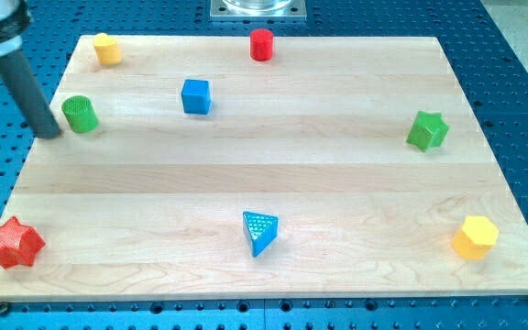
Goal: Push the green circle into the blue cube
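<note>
Green circle [80,114] sits near the board's upper left with our bare rod's tip [51,134], which has no fingers to part or close, just beside it on the view's left, and the blue cube [195,96] lies rightward, slightly higher.

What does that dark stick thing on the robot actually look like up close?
My arm ends in a plain, straight rod, dark grey to black and smooth, with no visible cables or markings. It widens into a thicker dark cylinder at the view's top left. My tip is blunt.
</note>
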